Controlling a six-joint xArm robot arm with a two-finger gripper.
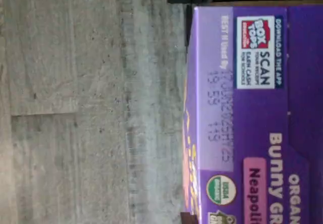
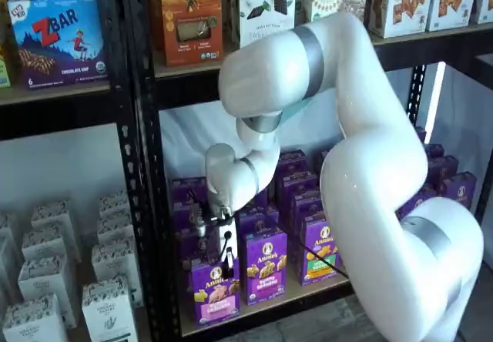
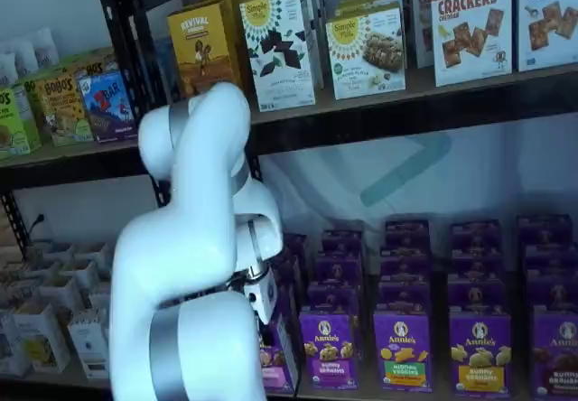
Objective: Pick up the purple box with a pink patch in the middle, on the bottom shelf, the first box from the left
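The purple box [image 2: 216, 290] stands upright at the front left of the bottom shelf [image 2: 296, 296], with a pink band across its front. My gripper [image 2: 220, 263] hangs right over its top, white body above, fingers down at the carton's upper edge. I cannot tell whether they are open or closed on it. In a shelf view the arm hides most of the gripper [image 3: 265, 309] and part of the box [image 3: 278, 367]. The wrist view shows the box's top flap [image 1: 252, 133] close up, with a pink "Neapolitan" patch.
A purple carton with a violet band [image 2: 266, 269] stands beside the box, one with a green band [image 2: 318, 253] further right, more rows behind. A black rack upright [image 2: 150, 203] stands just left. White cartons [image 2: 108, 311] fill the neighbouring shelf. Grey floor [image 1: 75, 108] shows below.
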